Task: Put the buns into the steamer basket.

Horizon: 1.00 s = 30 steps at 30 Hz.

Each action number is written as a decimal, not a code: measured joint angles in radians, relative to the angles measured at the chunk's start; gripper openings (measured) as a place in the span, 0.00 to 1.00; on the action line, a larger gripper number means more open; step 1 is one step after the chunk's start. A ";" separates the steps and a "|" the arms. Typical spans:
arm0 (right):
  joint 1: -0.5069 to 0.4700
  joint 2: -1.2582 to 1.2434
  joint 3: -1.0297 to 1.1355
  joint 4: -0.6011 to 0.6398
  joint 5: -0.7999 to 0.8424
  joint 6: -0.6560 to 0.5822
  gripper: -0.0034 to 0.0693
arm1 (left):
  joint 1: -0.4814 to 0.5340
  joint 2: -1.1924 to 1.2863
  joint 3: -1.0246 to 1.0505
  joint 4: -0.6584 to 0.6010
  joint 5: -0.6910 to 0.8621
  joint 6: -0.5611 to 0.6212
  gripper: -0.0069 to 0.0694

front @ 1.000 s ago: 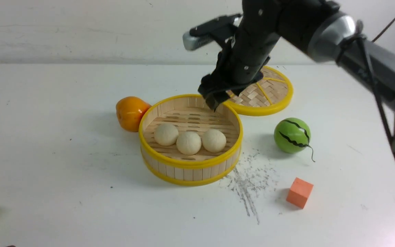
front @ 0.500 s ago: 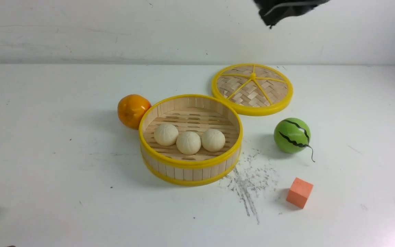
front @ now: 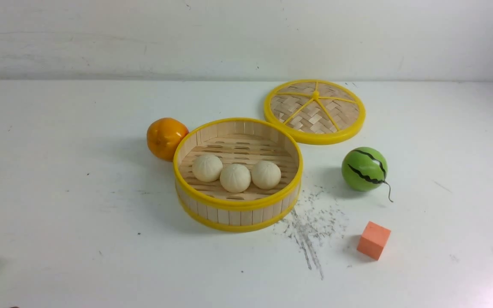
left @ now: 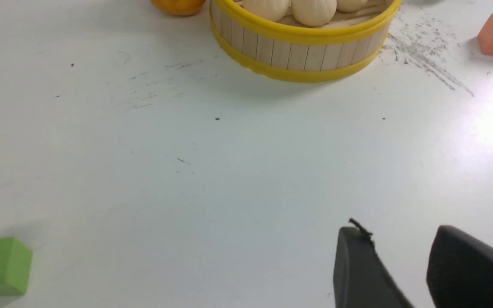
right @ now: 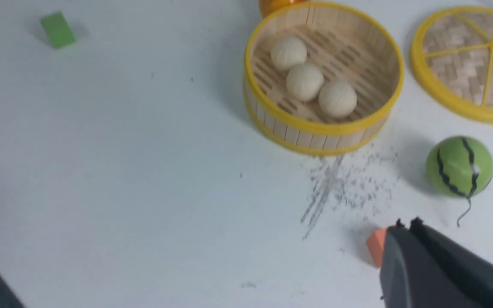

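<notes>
Black fingers, two pairs. Left gripper (left: 398, 233): two fingers (left: 357, 269) apart, a clear gap of bare table (left: 186, 192) between them, nothing clamped, low over the table's near part. Right gripper (right: 405, 223): two fingers pressed together tip to tip, empty, higher up over the near right of the table, with one orange cube (right: 375, 246) partly hidden behind the tips in the wrist view.

Outward from the left gripper: one green block (left: 0, 267) at the near left corner, well apart from everything else. Outward from the right gripper: one patch of grey scuff marks (front: 308, 231) between cube and basket. Then one green striped melon ball (front: 364, 169) with a thin black stalk, near the basket's right side but apart from it.

Mid-table: one steamer basket (front: 238, 209), round, bamboo slats, yellow rims top and bottom, upright and uncovered. Inside, on the slotted floor: three buns (front: 235, 178), cream-white, faintly pleated, in a shallow row from left to right. Each touching or almost touching its neighbour, all three within the wall.

Around the basket: one orange (front: 166, 137) tight against the left rim. One lid (front: 315, 112), flat, woven, yellow-rimmed with five yellow spokes, lying behind and to the right, its edge touching or almost touching the basket's far rim.
</notes>
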 joint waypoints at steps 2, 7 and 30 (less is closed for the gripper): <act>0.000 -0.086 0.095 0.004 -0.096 0.000 0.03 | 0.000 0.000 0.000 0.000 0.004 0.000 0.40; 0.000 -0.298 0.290 -0.017 -0.268 0.000 0.03 | 0.000 0.000 0.000 0.000 0.011 0.000 0.40; -0.028 -0.570 0.777 -0.347 -0.421 0.432 0.03 | 0.000 0.000 0.000 0.001 0.013 0.000 0.40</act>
